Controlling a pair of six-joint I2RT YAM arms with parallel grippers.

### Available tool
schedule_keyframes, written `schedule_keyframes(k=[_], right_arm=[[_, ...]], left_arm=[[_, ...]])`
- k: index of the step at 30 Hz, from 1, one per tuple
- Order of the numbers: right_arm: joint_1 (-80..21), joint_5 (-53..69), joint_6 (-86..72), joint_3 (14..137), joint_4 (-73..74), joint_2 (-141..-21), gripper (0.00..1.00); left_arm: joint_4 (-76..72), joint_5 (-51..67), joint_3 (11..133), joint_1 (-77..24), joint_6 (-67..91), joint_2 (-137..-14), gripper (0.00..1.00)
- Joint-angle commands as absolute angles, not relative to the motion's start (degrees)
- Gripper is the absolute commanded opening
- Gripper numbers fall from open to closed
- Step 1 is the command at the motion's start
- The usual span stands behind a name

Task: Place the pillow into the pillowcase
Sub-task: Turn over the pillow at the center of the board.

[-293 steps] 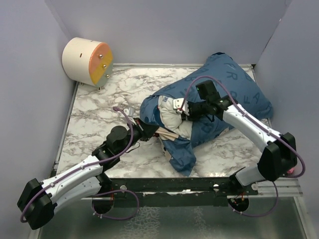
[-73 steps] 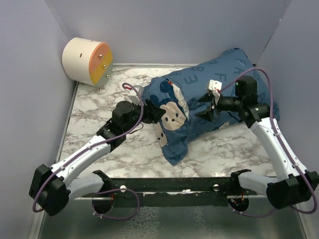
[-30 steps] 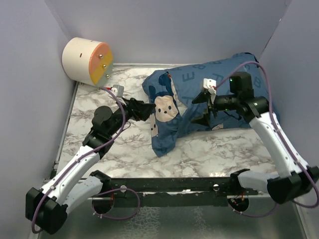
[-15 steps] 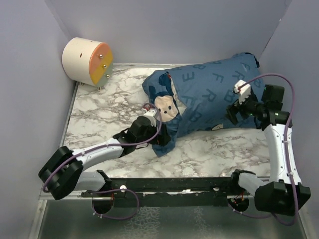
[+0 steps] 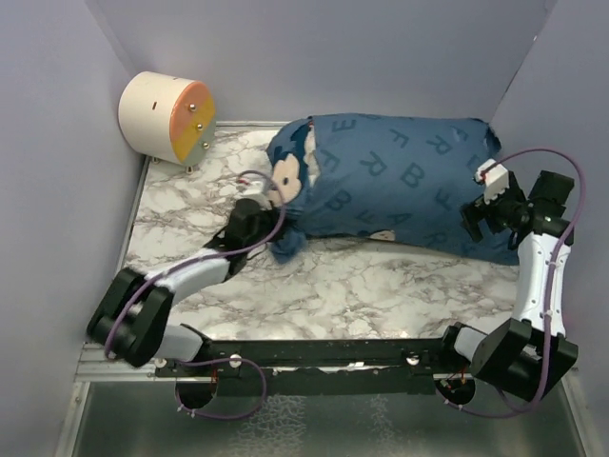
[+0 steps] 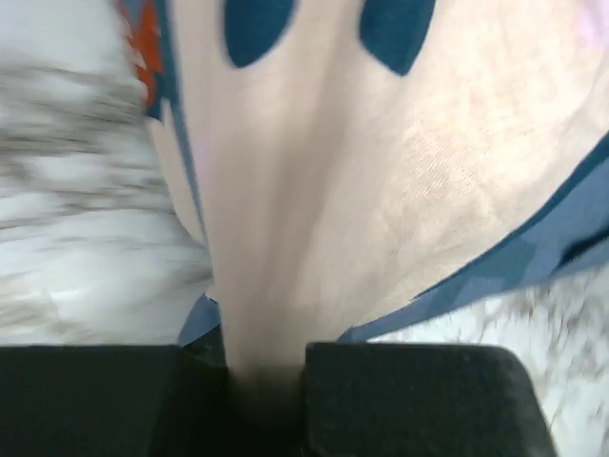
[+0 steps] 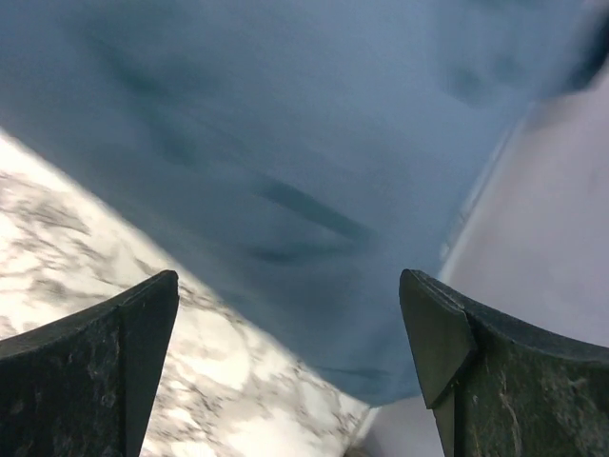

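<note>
The blue pillowcase [image 5: 400,181], printed with dark letters, lies plump along the back of the marble table [image 5: 381,295]. The pillow is hidden; no white of it shows. My left gripper [image 5: 273,228] is shut on a fold at the case's left end, just below a mouse face [image 5: 285,176]. In the left wrist view the cream print of the pillowcase [image 6: 314,171] runs down between the black fingers [image 6: 409,400] of that gripper [image 6: 266,367]. My right gripper [image 5: 482,219] stands open at the case's right end. Its wrist view shows the gripper [image 7: 288,286] open on nothing, with the pillowcase [image 7: 285,143] beyond.
A cream cylinder with an orange face [image 5: 166,116] sits in the back left corner. Lilac walls [image 5: 561,105] close in the left, back and right sides. A black rail [image 5: 333,354] runs along the table's near edge.
The left gripper has shut on the case's left end and drawn it back and left. The case now lies stretched across the back. The right gripper has drifted right, still open.
</note>
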State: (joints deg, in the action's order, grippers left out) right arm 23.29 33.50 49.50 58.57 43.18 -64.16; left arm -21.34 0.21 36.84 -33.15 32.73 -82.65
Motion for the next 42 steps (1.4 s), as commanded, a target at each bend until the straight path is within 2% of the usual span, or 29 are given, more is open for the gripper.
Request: schedule_keyframes(k=[1, 5, 8, 11, 14, 16, 21, 22, 23, 24, 25, 26, 27, 32, 37, 40, 42], right_arm=[[33.16, 38.11, 56.08, 64.13, 44.2, -70.14, 0.98], [36.09, 42.02, 60.64, 65.21, 47.6, -75.97, 0.98], [36.04, 47.85, 64.19, 62.85, 52.5, -77.42, 0.98], [35.57, 55.12, 71.18, 59.98, 63.86, -77.72, 0.98], [33.36, 57.92, 76.57, 56.47, 69.86, -76.25, 0.98], [30.15, 55.69, 74.0, 53.63, 66.51, -74.25, 0.98], [22.25, 39.45, 53.59, 46.53, 39.72, -73.3, 0.96], [22.16, 38.33, 52.59, 47.31, 38.33, -75.33, 0.9], [22.15, 37.85, 52.27, 48.72, 38.53, -77.52, 0.73], [22.15, 38.23, 52.85, 50.81, 40.1, -79.24, 0.44], [22.15, 39.11, 53.62, 53.18, 42.53, -80.17, 0.2], [22.15, 40.73, 54.58, 56.04, 45.47, -79.65, 0.06], [22.15, 42.62, 55.9, 60.36, 48.42, -77.98, 0.01], [22.15, 50.8, 50.5, 86.21, 54.69, -66.64, 0.01], [22.15, 52.01, 37.65, 116.14, 54.42, -71.78, 0.01], [22.15, 49.2, 30.61, 121.02, 48.88, -75.35, 0.01], [22.15, 48.75, 28.08, 120.18, 46.87, -77.22, 0.01]], left_arm=[[-14.1, -2.39, 30.41, -20.15, 35.99, -62.7, 0.0], [-7.36, 0.61, 29.63, -16.88, 35.53, -52.73, 0.0], [-5.52, 4.24, 29.59, -16.87, 35.72, -50.86, 0.0], [-4.78, 7.69, 29.33, -16.86, 36.08, -50.05, 0.0], [-3.17, 9.48, 29.92, -16.83, 35.85, -49.14, 0.0], [-1.82, 9.9, 30.67, -16.87, 35.13, -48.17, 0.0], [1.53, 9.69, 32.73, -16.87, 33.93, -46.13, 0.0], [2.08, 9.92, 33.28, -16.81, 33.84, -45.92, 0.0], [2.61, 10.3, 34.21, -16.87, 33.84, -45.79, 0.0], [3.38, 10.75, 35.36, -16.87, 33.65, -45.86, 0.0], [4.31, 11.24, 37.37, -16.81, 33.25, -46.02, 0.0], [5.44, 11.85, 40.01, -16.84, 32.62, -46.29, 0.0], [7.07, 12.22, 43.31, -16.87, 31.49, -46.8, 0.0], [15.38, 10.37, 67.76, -16.85, 24.85, -50.95, 0.0], [19.5, 8.12, 90.61, -16.83, 21.09, -57.41, 0.0], [21.76, 7.12, 97.33, -16.83, 19.35, -61.42, 0.01], [22.06, 6.25, 97.03, -16.84, 19.06, -63.53, 0.12]])
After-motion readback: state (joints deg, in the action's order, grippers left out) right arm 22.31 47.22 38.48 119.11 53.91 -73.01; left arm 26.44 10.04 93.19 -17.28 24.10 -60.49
